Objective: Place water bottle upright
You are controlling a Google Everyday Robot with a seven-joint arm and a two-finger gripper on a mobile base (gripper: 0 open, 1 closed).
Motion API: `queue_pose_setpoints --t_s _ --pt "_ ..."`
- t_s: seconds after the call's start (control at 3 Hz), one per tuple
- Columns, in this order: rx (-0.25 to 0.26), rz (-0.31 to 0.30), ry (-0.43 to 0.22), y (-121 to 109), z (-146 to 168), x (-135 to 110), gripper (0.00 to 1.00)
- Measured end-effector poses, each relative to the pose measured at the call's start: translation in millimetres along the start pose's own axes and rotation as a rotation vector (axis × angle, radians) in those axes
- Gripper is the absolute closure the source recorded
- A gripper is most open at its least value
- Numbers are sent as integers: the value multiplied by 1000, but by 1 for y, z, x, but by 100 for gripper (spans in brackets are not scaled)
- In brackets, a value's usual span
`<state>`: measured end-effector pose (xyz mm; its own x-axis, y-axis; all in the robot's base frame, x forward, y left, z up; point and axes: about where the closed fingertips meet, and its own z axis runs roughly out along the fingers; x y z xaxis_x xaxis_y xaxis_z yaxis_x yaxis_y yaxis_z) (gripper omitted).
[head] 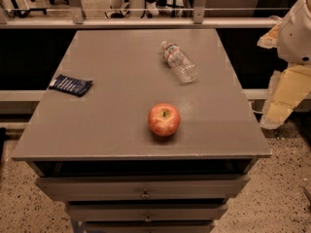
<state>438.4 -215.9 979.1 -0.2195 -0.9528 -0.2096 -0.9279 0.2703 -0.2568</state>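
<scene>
The water bottle [179, 61] is clear ribbed plastic and lies on its side on the grey table top [116, 57], right of centre toward the back. Its white cap points to the far left and its base points to the near right. My gripper [278, 109] hangs with the white and cream arm beyond the table's right edge, about level with the table's middle. It is well apart from the bottle and holds nothing that I can see.
A red apple [164, 120] stands near the front centre of the table. A dark blue snack packet [71, 85] lies at the left edge. Drawers [144, 187] sit below the table top. A railing [136, 22] runs behind.
</scene>
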Motion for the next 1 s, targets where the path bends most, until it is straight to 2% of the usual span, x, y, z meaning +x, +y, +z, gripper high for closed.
queue_pose_setpoints --t_s 0.67,1.0 --pt "0 -7 -12 -5 3 -8 0" --pt "-4 -32 -33 -29 36 -45 0"
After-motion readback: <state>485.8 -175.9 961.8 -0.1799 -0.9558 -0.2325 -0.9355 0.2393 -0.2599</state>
